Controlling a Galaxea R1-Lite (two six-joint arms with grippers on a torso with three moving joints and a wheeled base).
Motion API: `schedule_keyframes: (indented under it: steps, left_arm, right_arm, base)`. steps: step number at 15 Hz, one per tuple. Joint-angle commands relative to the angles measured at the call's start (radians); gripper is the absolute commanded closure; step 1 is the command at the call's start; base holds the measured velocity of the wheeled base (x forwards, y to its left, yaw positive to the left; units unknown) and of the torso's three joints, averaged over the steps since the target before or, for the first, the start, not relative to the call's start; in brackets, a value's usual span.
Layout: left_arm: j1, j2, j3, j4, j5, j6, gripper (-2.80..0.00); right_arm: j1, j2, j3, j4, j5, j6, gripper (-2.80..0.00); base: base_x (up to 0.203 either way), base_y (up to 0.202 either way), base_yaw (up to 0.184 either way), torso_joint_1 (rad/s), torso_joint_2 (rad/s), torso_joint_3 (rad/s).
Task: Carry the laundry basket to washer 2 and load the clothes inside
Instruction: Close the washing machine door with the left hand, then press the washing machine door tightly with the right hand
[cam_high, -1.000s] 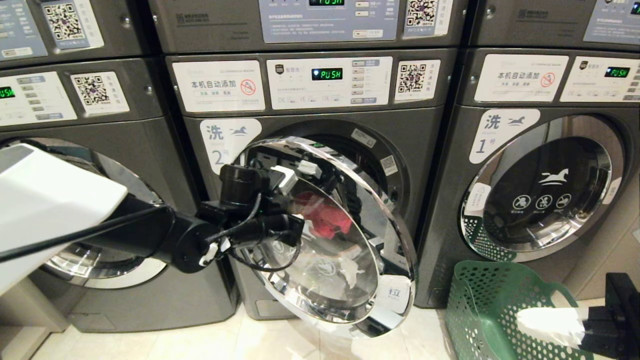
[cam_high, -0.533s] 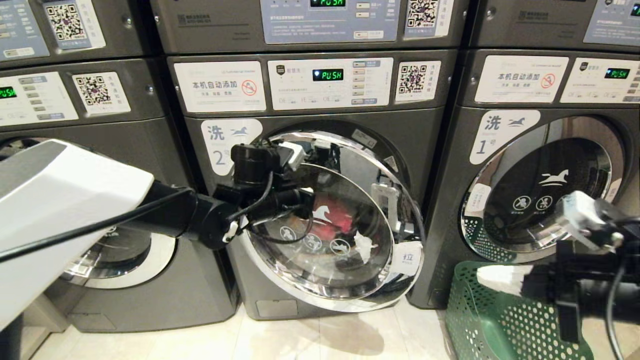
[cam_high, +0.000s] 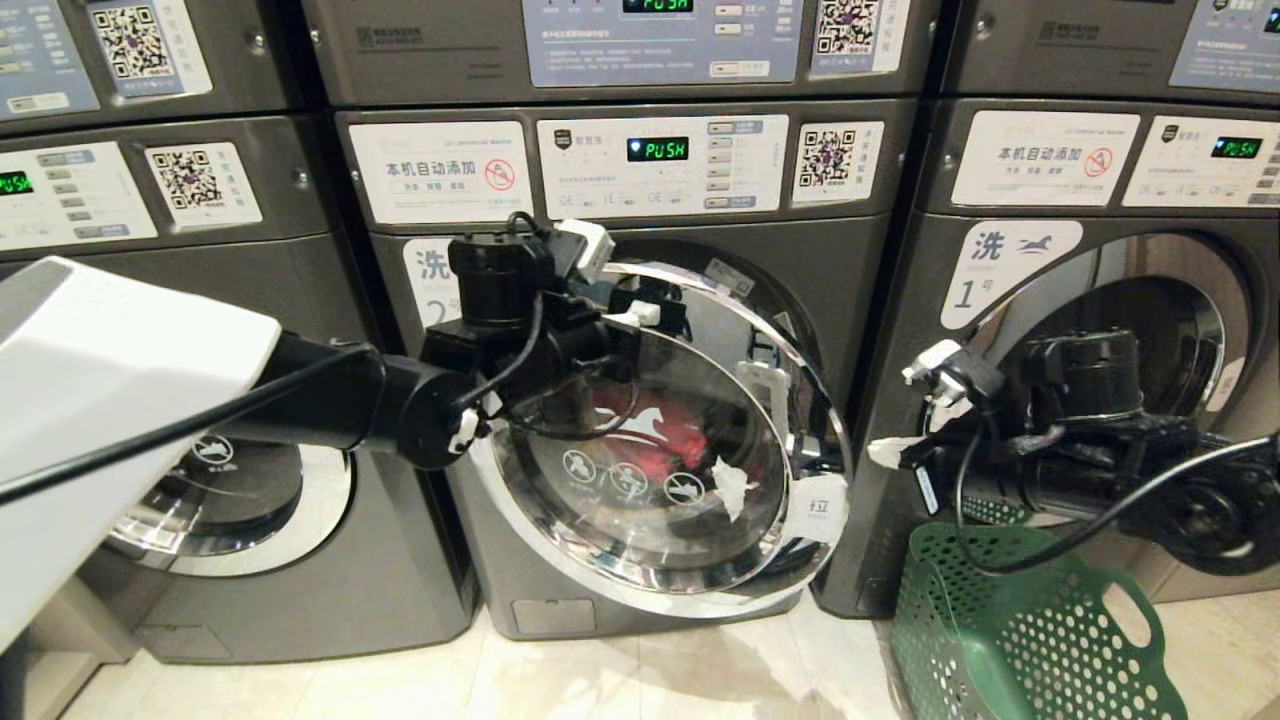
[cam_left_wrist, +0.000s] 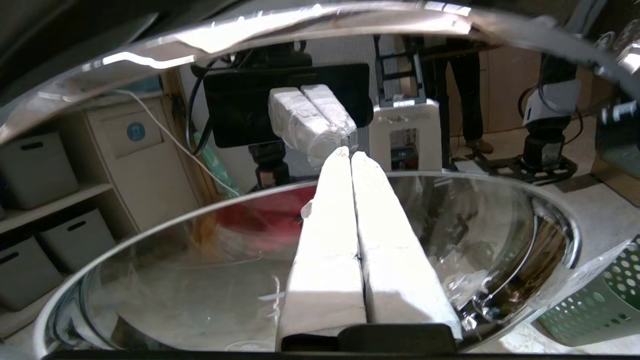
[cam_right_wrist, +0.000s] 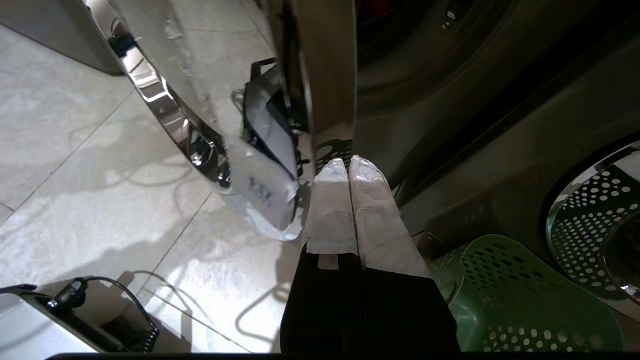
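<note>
Apparently loading is done: clothes (cam_high: 650, 445) lie inside washer 2 (cam_high: 640, 420), laundry basket (cam_high: 1020, 640) looks empty; clenched left pincer (cam_left_wrist: 350, 155) presses the door (cam_high: 700, 560), clenched right pincer (cam_right_wrist: 347, 165) near its edge; latching remains

The head view looks forward and slightly down at a row of grey washers, with washer 2 (cam_high: 640, 400) in the centre and the laundry basket (cam_high: 1020, 640) low at the right. The left wrist view sits very near the glass door (cam_left_wrist: 250, 280) of washer 2, facing it along closed fingers. The right wrist view looks down toward the floor (cam_right_wrist: 100, 175), and it shares the door edge and the basket with the head view.
</note>
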Motion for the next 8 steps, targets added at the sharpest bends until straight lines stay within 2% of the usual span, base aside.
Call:
schedule_keyframes:
  steps: [1, 4, 8]
  left_arm:
    - [0.001, -0.015, -0.005, -0.002, -0.002, 0.000, 0.00]
    - [0.003, 0.020, -0.016, -0.002, -0.004, -0.001, 0.00]
    - [0.005, 0.096, -0.074, -0.002, -0.005, -0.001, 0.00]
  right_arm:
    - [-0.002, 0.120, -0.054, -0.006, 0.000, -0.002, 0.00]
    - [-0.003, 0.146, -0.069, -0.008, 0.009, 0.000, 0.00]
    - [-0.002, 0.050, -0.035, -0.001, 0.041, 0.015, 0.00]
  base:
    - [0.000, 0.000, 0.000, 0.000, 0.00, 0.000]
    - [0.000, 0.000, 0.000, 0.000, 0.00, 0.000]
    - [0.000, 0.000, 0.000, 0.000, 0.00, 0.000]
